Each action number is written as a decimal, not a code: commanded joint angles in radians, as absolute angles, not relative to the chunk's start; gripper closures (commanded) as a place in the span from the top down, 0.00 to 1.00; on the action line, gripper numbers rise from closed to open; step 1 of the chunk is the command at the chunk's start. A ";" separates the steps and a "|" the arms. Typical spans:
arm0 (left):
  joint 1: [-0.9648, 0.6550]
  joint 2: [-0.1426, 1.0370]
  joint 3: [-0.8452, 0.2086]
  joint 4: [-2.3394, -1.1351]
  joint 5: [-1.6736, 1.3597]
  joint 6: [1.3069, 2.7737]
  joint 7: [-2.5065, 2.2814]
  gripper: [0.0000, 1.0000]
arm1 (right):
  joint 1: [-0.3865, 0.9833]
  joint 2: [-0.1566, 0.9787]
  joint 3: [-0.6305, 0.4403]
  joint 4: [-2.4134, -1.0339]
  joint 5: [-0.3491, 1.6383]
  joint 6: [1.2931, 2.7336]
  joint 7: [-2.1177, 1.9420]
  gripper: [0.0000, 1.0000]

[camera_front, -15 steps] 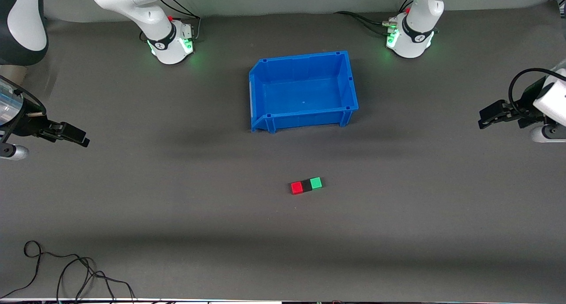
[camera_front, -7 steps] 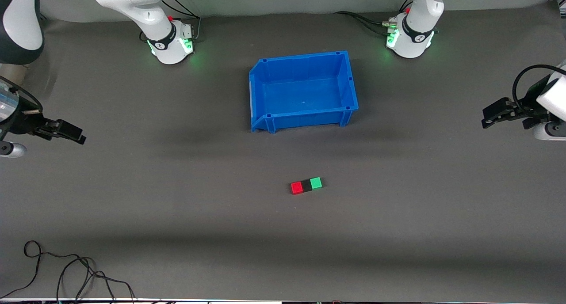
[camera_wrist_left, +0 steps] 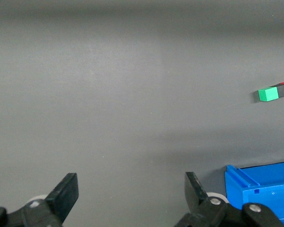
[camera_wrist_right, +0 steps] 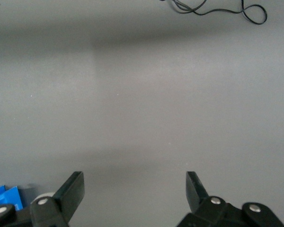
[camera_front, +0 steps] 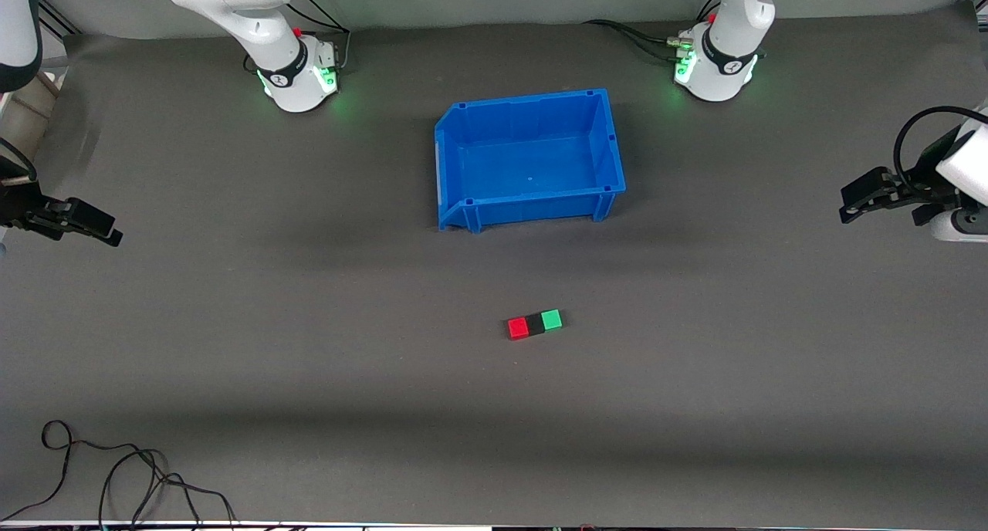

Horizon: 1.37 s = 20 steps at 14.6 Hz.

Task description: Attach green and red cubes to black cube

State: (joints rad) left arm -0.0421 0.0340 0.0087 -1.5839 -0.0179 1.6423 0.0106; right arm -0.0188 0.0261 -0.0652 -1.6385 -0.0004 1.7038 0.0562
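We log: red cube (camera_front: 518, 328), black cube (camera_front: 535, 324), green cube (camera_front: 551, 319) joined in row, near-level across front view, mid-table; left gripper (camera_front: 851, 205) and right gripper (camera_front: 108, 238) at table ends, well apart from row, fingers spread wide, empty.

Bright red cube (camera_front: 518, 328), matte black cube (camera_front: 535, 324) and bright green cube (camera_front: 551, 319), all plain and solid-coloured, on a plain dark grey table (camera_front: 309, 346). Solid blue bin (camera_front: 527, 210), unpatterned; thin black cable (camera_front: 116, 469) against the grey. White arms with black bands and green lights at the bases, black fingers on the left gripper (camera_wrist_left: 130, 196) and the right gripper (camera_wrist_right: 135, 191).
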 commanded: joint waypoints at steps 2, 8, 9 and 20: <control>-0.041 0.028 0.003 -1.577 -0.002 1.612 0.009 1.00 | -0.022 0.069 -0.057 -1.598 -0.018 1.674 0.037 0.96; -0.041 0.028 0.003 -1.572 0.024 1.608 0.011 1.00 | -0.021 0.064 -0.058 -1.603 -0.018 1.635 0.034 0.96; -0.041 0.028 0.003 -1.569 0.025 1.606 0.008 1.00 | -0.021 0.064 -0.061 -1.601 -0.018 1.635 0.032 0.96; -0.040 0.029 0.003 -1.560 0.018 1.608 0.028 1.00 | -0.020 0.064 -0.060 -1.605 -0.017 1.631 0.049 0.96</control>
